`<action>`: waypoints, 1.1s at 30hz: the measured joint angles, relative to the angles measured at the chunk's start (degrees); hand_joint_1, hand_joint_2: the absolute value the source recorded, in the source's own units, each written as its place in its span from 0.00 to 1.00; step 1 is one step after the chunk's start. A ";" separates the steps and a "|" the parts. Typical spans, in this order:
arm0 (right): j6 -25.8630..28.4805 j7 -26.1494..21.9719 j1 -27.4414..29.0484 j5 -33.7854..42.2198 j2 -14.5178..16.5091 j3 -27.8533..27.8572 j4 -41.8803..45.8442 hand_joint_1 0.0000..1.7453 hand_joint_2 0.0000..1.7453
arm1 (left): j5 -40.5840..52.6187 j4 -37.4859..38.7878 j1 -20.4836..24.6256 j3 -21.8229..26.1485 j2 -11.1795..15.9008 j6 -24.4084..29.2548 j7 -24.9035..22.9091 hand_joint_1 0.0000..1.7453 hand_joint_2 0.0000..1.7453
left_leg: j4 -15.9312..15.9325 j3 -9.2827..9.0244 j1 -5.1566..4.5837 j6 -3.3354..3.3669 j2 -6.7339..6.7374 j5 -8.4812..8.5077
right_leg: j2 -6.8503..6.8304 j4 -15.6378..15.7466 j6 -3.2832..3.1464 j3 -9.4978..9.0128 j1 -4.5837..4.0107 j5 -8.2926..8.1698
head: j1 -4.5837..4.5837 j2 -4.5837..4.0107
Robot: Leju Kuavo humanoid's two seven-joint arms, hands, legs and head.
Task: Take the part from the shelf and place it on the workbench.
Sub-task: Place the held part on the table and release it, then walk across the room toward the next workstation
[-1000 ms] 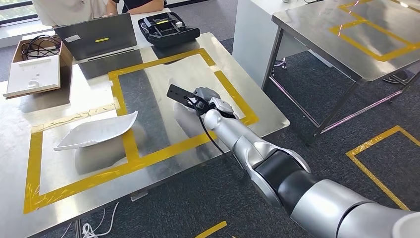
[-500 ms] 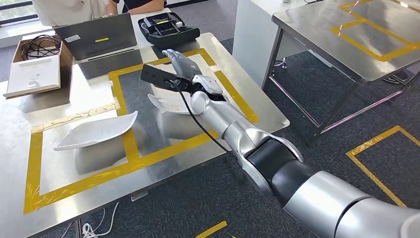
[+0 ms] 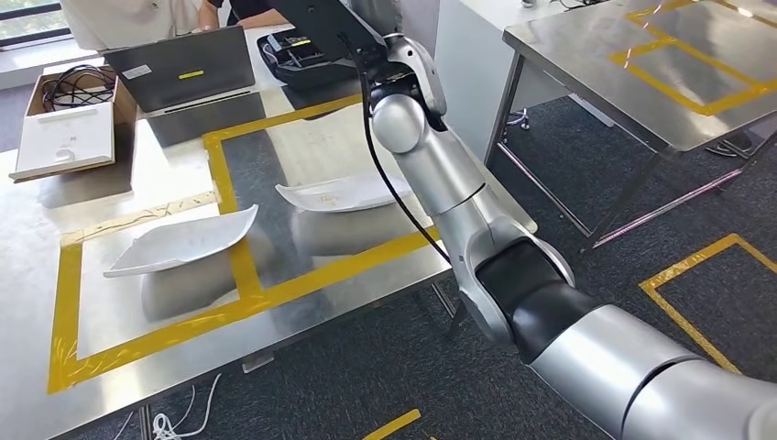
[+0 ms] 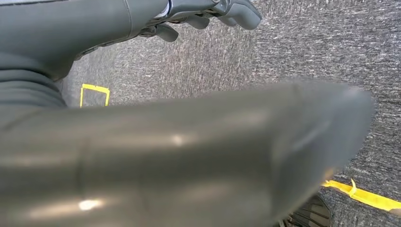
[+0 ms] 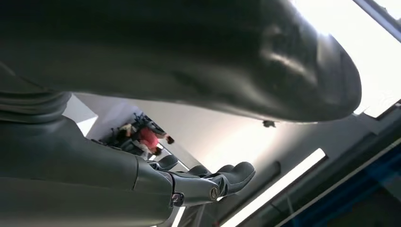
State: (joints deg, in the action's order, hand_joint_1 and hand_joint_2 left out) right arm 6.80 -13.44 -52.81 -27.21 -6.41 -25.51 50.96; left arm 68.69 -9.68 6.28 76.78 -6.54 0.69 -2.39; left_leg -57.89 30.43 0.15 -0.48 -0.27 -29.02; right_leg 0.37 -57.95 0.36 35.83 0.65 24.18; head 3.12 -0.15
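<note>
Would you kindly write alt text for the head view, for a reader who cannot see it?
The robot's right arm reaches up across a steel workbench marked with yellow tape. Two white curved parts lie apart on it, one in the nearer taped box, the other beside the arm. A laptop, a cardboard box and a black case stand behind.

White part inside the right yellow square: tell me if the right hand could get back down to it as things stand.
Probably yes. The white part lies in the open on the workbench, nothing over it. The right hand is raised above it, holding nothing.
</note>
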 joint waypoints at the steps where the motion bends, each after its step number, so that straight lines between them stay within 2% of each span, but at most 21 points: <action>1: 0.05 0.15 0.52 0.18 -0.49 0.06 2.04 0.00 0.00 | 0.12 0.00 0.01 0.00 0.00 0.01 -0.05 0.00 0.00 | -0.07 0.05 -0.07 0.12 0.01 -0.05 | 0.01 0.03 0.15 -0.07 0.07 -0.03 | 0.00 0.00; 4: 0.19 0.52 1.69 0.46 -1.72 0.22 6.73 0.00 0.00 | 0.28 0.01 0.04 0.00 -0.08 0.01 -0.05 0.00 0.00 | 0.51 -0.31 0.10 0.74 0.14 0.25 | 0.03 0.21 0.79 -0.35 0.11 -0.02 | 0.02 0.00; 5: 0.22 0.57 1.86 0.51 -2.06 0.27 7.82 0.00 0.00 | 0.29 0.02 0.06 0.00 -0.12 0.01 -0.02 0.00 0.00 | 0.93 -0.64 0.29 1.01 0.26 0.50 | 0.01 -0.55 1.04 -0.05 0.09 0.54 | 0.06 0.00; 7: 0.26 0.58 2.20 0.54 -2.76 0.33 9.30 0.00 0.00 | 0.32 0.03 0.08 0.00 -0.19 0.01 0.00 0.00 0.00 | 1.48 -1.09 0.61 1.34 0.52 0.83 | -0.04 -5.75 1.59 2.38 0.21 3.35 | 0.14 0.00; 9: 0.24 0.59 2.92 0.54 -3.29 0.33 10.12 0.00 0.00 | 0.33 0.04 0.06 0.00 -0.21 0.01 -0.01 0.00 0.00 | 1.39 -1.10 0.69 1.37 0.65 0.86 | -0.09 -13.50 2.14 6.27 0.46 6.58 | 0.16 0.00; 10: 0.24 0.60 3.34 0.54 -3.50 0.33 10.42 0.00 0.00 | 0.34 0.05 0.05 0.01 -0.22 0.01 -0.01 0.00 0.00 | 1.26 -1.10 0.75 1.28 0.69 0.82 | -0.10 -15.68 2.35 7.48 0.63 6.95 | 0.16 0.00; 11: 0.24 0.63 3.65 0.53 -3.64 0.33 10.70 0.00 0.00 | 0.37 0.05 0.06 0.01 -0.25 0.01 -0.01 0.00 0.00 | 1.06 -1.09 0.87 1.10 0.72 0.72 | -0.13 -15.63 2.54 7.57 0.81 6.16 | 0.15 0.00; 12: 0.25 0.68 3.83 0.51 -3.75 0.33 10.96 0.00 0.00 | 0.43 0.06 0.08 0.02 -0.29 0.01 -0.01 0.00 0.00 | 0.78 -1.09 1.07 0.85 0.70 0.51 | -0.18 -13.18 2.72 6.39 0.99 4.36 | 0.15 0.00; 14: 0.27 0.77 3.97 0.42 -4.03 0.32 11.38 0.00 0.00 | 0.57 0.04 0.11 0.02 -0.29 -0.01 -0.01 0.00 0.00 | 0.00 -0.91 1.39 0.09 0.62 -0.15 | -0.32 -5.55 3.01 2.35 1.20 1.10 | 0.16 0.00; 15: 0.31 0.84 4.14 0.34 -4.18 0.32 11.55 0.00 0.00 | 0.64 0.03 0.11 0.02 -0.28 -0.01 -0.04 0.00 0.00 | -0.34 -0.69 1.40 -0.32 0.54 -0.45 | -0.26 -3.11 2.79 1.01 1.12 0.25 | 0.21 0.00; 16: 0.36 0.93 4.37 0.25 -4.30 0.32 11.68 0.00 0.00 | 0.69 0.02 0.11 0.02 -0.26 -0.02 -0.08 0.00 0.00 | -0.65 -0.59 1.29 -0.69 0.45 -0.68 | -0.19 -1.86 2.35 0.33 1.05 0.32 | 0.21 0.00; 20: 0.48 1.29 5.12 -0.26 -4.32 0.31 12.31 0.00 0.00 | 0.86 0.08 0.16 0.02 -0.33 -0.10 -0.16 0.00 0.00 | -1.60 0.01 1.28 -1.98 0.34 -1.59 | 0.02 -1.94 0.00 0.81 1.00 0.75 | 0.15 0.00; 22: 0.49 1.56 5.22 -0.60 -4.12 0.30 12.52 0.00 0.00 | 1.01 0.08 0.23 0.01 -0.33 -0.10 -0.17 0.00 0.00 | -5.95 1.80 1.28 -2.20 0.34 -4.72 | -0.09 -1.76 -0.80 1.05 0.97 0.43 | 0.13 0.00; 24: 0.49 1.73 5.55 -0.94 -3.85 0.28 12.55 0.00 0.00 | 1.19 0.07 0.26 0.02 -0.32 -0.10 -0.25 0.00 0.00 | -13.39 4.91 1.13 -2.13 0.33 -8.67 | -0.11 -1.75 -1.30 1.55 0.66 0.09 | 0.12 0.00; 25: 0.48 1.77 5.76 -1.10 -3.72 0.27 12.55 0.00 0.00 | 1.26 0.07 0.26 0.02 -0.31 -0.10 -0.30 0.00 0.00 | -16.08 5.97 1.05 -2.02 0.32 -9.60 | -0.11 -1.75 -1.45 1.85 0.46 -0.13 | 0.13 0.00; 26: 0.45 1.79 5.92 -1.25 -3.62 0.26 12.55 0.00 0.00 | 1.29 0.08 0.28 0.02 -0.31 -0.10 -0.37 0.00 0.00 | -16.73 6.05 0.95 -1.82 0.32 -9.32 | -0.11 -1.75 -1.54 2.16 0.27 -0.40 | 0.13 0.00; 27: 0.40 1.79 6.01 -1.36 -3.56 0.26 12.55 0.00 0.00 | 1.30 0.08 0.31 0.02 -0.31 -0.10 -0.42 0.00 0.00 | -15.05 4.99 0.82 -1.48 0.32 -7.99 | -0.09 -1.75 -1.56 2.44 0.10 -0.70 | 0.13 0.00; 29: 0.28 1.77 6.03 -1.60 -3.52 0.26 12.55 0.00 0.00 | 1.33 0.08 0.45 0.02 -0.27 -0.10 -0.49 0.00 0.00 | -7.78 0.86 0.43 -0.58 0.31 -4.67 | -0.07 -1.76 -1.46 2.89 -0.12 -1.30 | 0.14 0.00; 30: 0.23 1.75 6.02 -1.71 -3.51 0.26 12.55 0.00 0.00 | 1.33 0.07 0.53 0.02 -0.23 -0.10 -0.51 0.00 0.00 | -4.42 -0.97 0.25 -0.19 0.31 -3.82 | -0.08 -1.76 -1.39 3.02 -0.17 -1.53 | 0.14 0.00; 31: 0.18 1.73 6.01 -1.82 -3.51 0.26 12.55 0.00 0.00 | 1.34 0.07 0.61 0.02 -0.20 -0.10 -0.52 0.00 0.00 | -2.42 -2.09 0.05 -0.05 0.34 -3.23 | -0.10 -1.71 -1.19 3.10 -0.20 -1.81 | 0.17 0.00; 33: 0.14 1.62 6.03 -1.97 -3.49 0.26 12.54 0.00 0.00 | 1.39 0.08 0.71 0.01 -0.19 -0.09 -0.55 0.00 0.00 | -1.23 -2.25 -0.30 0.05 0.35 -2.80 | -0.15 -1.51 -0.56 3.17 -0.16 -2.50 | 0.19 0.00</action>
State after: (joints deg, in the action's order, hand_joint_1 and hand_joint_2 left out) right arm 6.94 -11.82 -46.79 -29.17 -9.90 -25.24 63.50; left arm 70.08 -9.61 6.98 76.79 -6.73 0.60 -2.94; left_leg -59.11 28.18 -0.15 -0.43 0.08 -31.81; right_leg 0.23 -59.46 -0.20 39.00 0.49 21.68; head 3.31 -0.15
